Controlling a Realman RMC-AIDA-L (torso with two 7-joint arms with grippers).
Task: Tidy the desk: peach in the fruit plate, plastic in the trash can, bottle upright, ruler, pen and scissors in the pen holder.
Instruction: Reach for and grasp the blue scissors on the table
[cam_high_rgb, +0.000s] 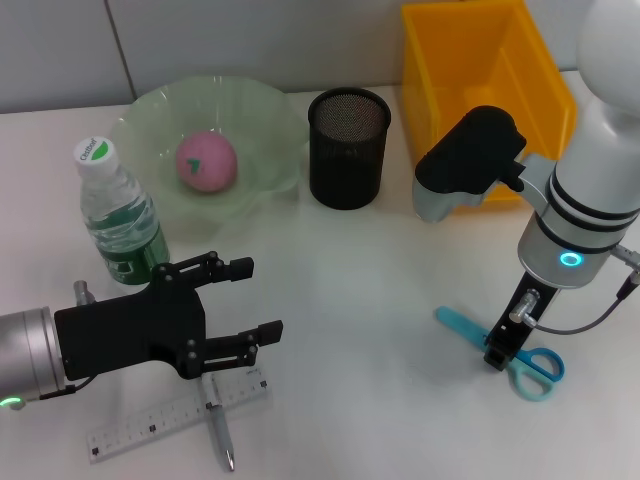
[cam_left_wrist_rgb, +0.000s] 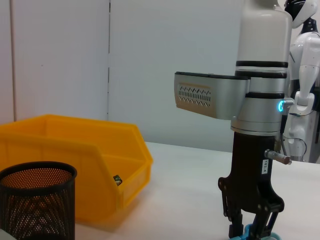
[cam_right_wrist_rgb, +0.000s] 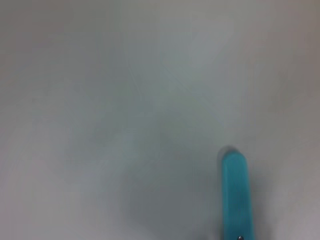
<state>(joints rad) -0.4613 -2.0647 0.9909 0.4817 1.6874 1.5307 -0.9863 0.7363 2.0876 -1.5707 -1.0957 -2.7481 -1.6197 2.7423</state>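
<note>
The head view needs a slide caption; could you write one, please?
Right gripper down on the scissors; left gripper open above ruler and pen.

White-silver arms, black hands

Head view: bright, even overhead light, no harsh glare. Soft short shadows on the white bench (cam_high_rgb: 370, 290) under the pen holder (cam_high_rgb: 348, 148) & bottle (cam_high_rgb: 118, 215), falling toward approx 6 o'clock. Focus sharp throughout; slight stretch at frame edges. Cyan LED ring glows on the right arm.

Left wrist view: diffuse, a bit dimmer; wall evenly lit, faint shadow beneath the yellow bin (cam_left_wrist_rgb: 75, 165). Mostly sharp.

Right wrist view: badly out of focus, grey washed-out bench, scissors (cam_right_wrist_rgb: 235, 195) only a blurred teal strip at approx 5 o'clock w/ dim shadow around.
</note>
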